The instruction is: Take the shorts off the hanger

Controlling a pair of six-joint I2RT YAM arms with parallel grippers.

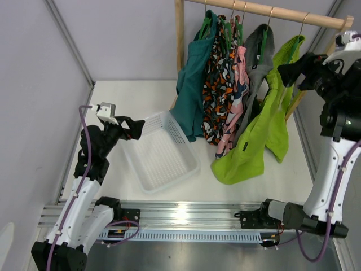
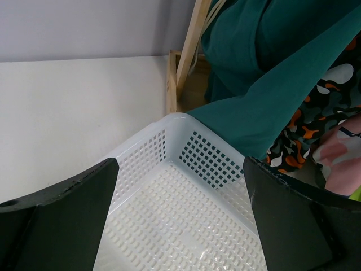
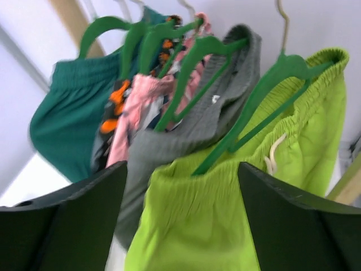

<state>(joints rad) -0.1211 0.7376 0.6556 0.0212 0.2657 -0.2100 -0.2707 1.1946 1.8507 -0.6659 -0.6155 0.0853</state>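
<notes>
The lime-green shorts [image 1: 255,141] hang at the right end of the wooden rail, on a green hanger [image 3: 265,93] with a metal hook; they fill the lower right wrist view [image 3: 220,226]. The hanger [image 1: 293,51] is mostly hidden by fabric in the top view. My right gripper [image 1: 286,72] is open, up high beside the shorts' waistband, its jaws apart in front of the fabric [image 3: 183,212] and holding nothing. My left gripper [image 1: 137,127] is open and empty over the white basket's [image 1: 163,152] far left rim, with the basket floor between its jaws [image 2: 180,223].
On the rail [image 1: 271,12], left of the shorts, hang a grey garment [image 1: 256,62], a pink one, a patterned one and a teal one [image 1: 194,84], all on green hangers. The rack's wooden post [image 1: 179,39] stands behind the basket. Grey walls close both sides.
</notes>
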